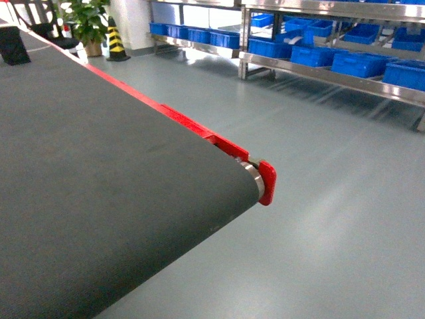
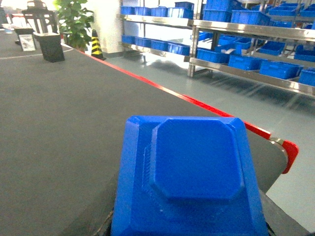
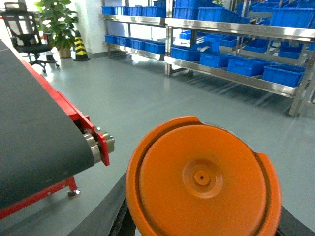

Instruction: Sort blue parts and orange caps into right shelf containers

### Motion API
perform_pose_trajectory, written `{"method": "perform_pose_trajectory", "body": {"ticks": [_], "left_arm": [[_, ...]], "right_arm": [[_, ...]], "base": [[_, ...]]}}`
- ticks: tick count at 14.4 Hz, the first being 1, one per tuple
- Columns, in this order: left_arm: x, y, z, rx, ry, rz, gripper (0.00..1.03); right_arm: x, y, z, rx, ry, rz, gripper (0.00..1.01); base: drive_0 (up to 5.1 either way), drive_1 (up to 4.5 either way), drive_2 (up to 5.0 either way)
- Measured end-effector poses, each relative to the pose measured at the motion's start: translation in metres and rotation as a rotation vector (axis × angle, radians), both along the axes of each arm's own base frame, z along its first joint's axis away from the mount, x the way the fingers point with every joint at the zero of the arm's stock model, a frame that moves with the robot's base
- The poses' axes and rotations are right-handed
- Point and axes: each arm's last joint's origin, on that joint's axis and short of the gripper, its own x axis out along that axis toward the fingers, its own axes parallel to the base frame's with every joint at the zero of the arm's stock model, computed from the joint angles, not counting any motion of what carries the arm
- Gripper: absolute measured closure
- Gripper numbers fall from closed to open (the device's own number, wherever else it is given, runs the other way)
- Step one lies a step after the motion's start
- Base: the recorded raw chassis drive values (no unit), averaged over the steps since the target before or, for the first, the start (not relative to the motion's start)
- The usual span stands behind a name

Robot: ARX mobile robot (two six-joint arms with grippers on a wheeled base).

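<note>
Blue moulded plastic part w/ octagonal raised face [image 2: 189,172] fills the left wrist view; round orange plastic cap [image 3: 202,179] fills the right. Both probably light, stiff, slippery; take by the rims. Both parts most likely held. Bright-blue plastic crates [image 1: 358,64] are on the steel shelf, close together.

Grey-green glossy floor [image 1: 319,199]; steel shelving [image 1: 332,73] along far wall; potted plant [image 1: 86,23]; striped cone [image 1: 117,41]; black office chair [image 3: 27,34]; daylight, possibly windows, behind.
</note>
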Motion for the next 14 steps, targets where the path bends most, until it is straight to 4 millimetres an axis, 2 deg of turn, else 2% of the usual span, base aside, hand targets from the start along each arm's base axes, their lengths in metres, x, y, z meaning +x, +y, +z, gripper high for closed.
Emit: {"method": "perform_pose_trajectory", "body": {"ticks": [14], "left_arm": [[0.0,0.0,0.0,0.0,0.0,0.0,0.6]], "right_arm": [[0.0,0.0,0.0,0.0,0.0,0.0,0.56]], "base": [[-1.6,-1.64,-1.6]]}}
